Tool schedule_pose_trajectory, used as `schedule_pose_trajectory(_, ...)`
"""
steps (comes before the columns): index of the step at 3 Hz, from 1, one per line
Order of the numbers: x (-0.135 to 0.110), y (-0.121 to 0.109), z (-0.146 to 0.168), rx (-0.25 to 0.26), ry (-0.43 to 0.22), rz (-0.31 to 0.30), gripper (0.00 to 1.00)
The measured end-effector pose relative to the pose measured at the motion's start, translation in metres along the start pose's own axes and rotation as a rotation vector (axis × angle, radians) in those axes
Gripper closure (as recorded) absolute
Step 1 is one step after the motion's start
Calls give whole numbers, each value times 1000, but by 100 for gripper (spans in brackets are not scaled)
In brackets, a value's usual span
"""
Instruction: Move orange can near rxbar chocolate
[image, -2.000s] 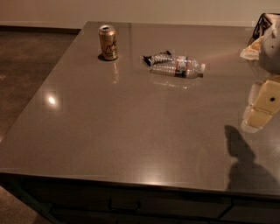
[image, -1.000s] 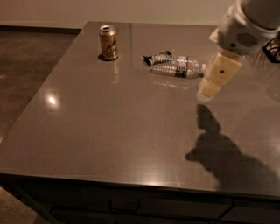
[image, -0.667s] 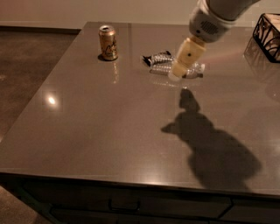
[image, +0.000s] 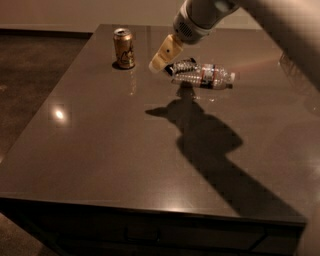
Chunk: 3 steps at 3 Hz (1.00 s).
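Note:
The orange can (image: 124, 48) stands upright near the table's far left corner. The rxbar chocolate (image: 182, 65) lies flat to its right, mostly visible between my gripper and the bottle. My gripper (image: 162, 55) hangs above the table between the can and the bar, just right of the can and not touching it. My arm reaches in from the upper right.
A clear plastic bottle (image: 205, 76) with a red-white label lies on its side just right of the bar. The dark table (image: 100, 150) ends at a front edge and a left edge above the floor. The arm's shadow falls across the table's right half.
My gripper has swept from the right side of the table leftward and toward the far edge, over the bottle, to a spot just right of the can. The can, bar and bottle have not moved.

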<state>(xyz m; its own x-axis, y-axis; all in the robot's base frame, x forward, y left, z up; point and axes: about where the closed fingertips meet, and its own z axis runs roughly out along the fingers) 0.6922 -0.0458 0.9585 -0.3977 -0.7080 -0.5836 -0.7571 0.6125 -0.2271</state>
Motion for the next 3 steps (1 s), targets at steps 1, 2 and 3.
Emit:
schedule_pose_trajectory(1, -39, -3, 49, 32, -81, 89, 0)
schedule_pose_trajectory(2, -75, -7, 90, 58, -152, 145, 0)
schedule_pose_trajectory(3, -108, -9, 127, 68, -184, 168, 0)
